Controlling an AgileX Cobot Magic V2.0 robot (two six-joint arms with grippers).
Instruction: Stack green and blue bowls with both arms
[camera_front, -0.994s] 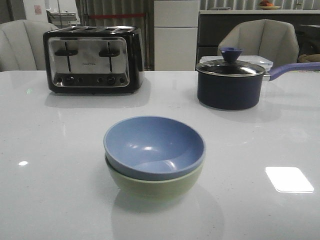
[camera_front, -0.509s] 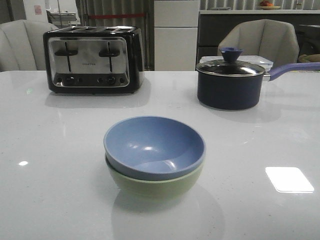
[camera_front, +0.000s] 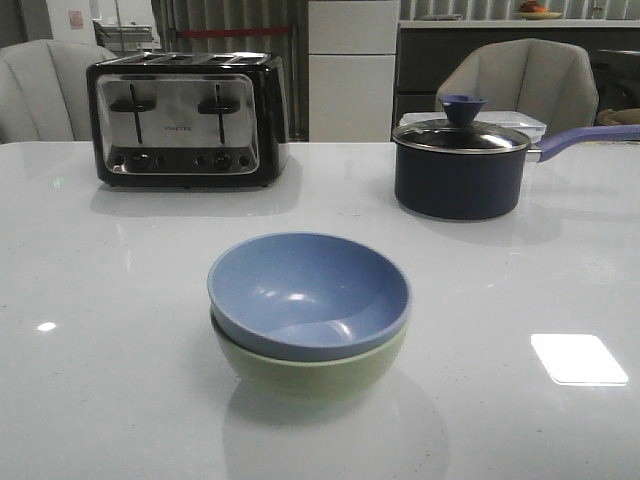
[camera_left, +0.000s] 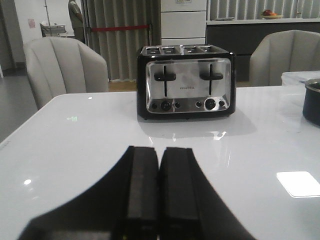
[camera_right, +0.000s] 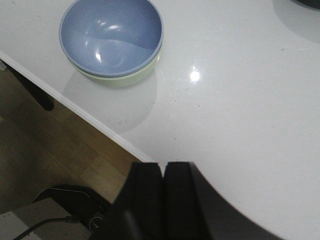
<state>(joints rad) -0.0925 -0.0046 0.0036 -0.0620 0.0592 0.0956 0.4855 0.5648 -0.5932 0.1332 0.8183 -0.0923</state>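
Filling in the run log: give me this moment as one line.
blue bowl: nested in green bowl | left gripper: shut, empty | right gripper: shut, empty, clear of the bowls | stack: done

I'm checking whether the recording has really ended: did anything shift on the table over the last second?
Nothing visibly changed. The blue bowl sits nested in the green bowl exactly as before, and the toaster and lidded saucepan are where they were. The left gripper and right gripper are shut and hold nothing.
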